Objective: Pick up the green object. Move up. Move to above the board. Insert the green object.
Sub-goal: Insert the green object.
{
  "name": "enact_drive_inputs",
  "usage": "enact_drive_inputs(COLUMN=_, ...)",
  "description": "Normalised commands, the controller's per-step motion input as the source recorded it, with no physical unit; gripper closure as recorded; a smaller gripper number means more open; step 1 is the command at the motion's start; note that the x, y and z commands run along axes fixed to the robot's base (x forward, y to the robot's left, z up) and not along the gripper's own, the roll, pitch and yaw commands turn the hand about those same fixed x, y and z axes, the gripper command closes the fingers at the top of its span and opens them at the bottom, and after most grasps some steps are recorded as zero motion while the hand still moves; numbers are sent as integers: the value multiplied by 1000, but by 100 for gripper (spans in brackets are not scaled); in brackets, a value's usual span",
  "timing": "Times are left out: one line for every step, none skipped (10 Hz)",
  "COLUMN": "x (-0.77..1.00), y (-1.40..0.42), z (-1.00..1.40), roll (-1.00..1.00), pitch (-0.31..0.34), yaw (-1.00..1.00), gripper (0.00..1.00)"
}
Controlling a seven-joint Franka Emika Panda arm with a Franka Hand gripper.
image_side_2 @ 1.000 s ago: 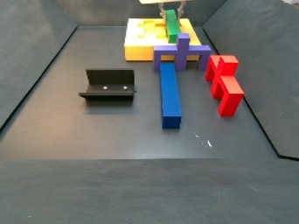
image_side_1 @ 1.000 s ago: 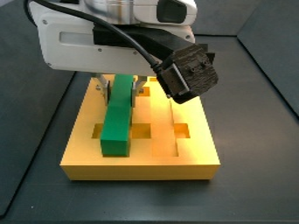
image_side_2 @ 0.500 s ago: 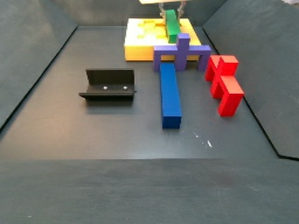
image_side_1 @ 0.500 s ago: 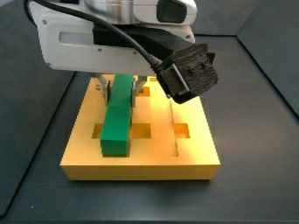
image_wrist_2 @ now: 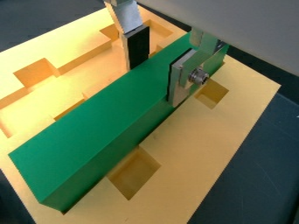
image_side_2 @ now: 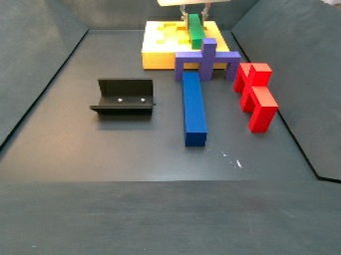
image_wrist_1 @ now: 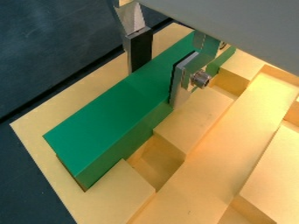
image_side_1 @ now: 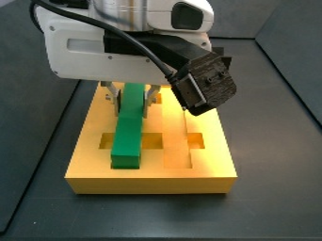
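Note:
The green object [image_wrist_1: 111,118] is a long bright-green bar lying lengthwise along the orange-yellow board [image_wrist_1: 239,144], low in one of its long grooves. It shows in the other wrist view [image_wrist_2: 105,127] and in both side views [image_side_1: 127,127] [image_side_2: 194,30]. My gripper [image_wrist_1: 160,79] straddles the bar near its middle and is shut on it. One silver finger [image_wrist_1: 184,74] sits against the near side, and the dark pad [image_wrist_1: 138,48] is on the far side. In a side view the gripper [image_side_1: 132,92] is low over the board [image_side_1: 176,174].
In a side view a purple piece [image_side_2: 206,65] stands at the board's front edge. A long blue bar [image_side_2: 196,105] lies in front of it, red blocks [image_side_2: 253,95] lie to the right, and the fixture [image_side_2: 123,97] stands to the left. Dark walls ring the floor.
The gripper and the green bar have sunk slightly toward the board. Nothing else has moved.

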Motion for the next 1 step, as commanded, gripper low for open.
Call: enact_drive_inputs(x=0, y=0, z=0, roll=0, pitch=0, yaw=0, gripper=100)
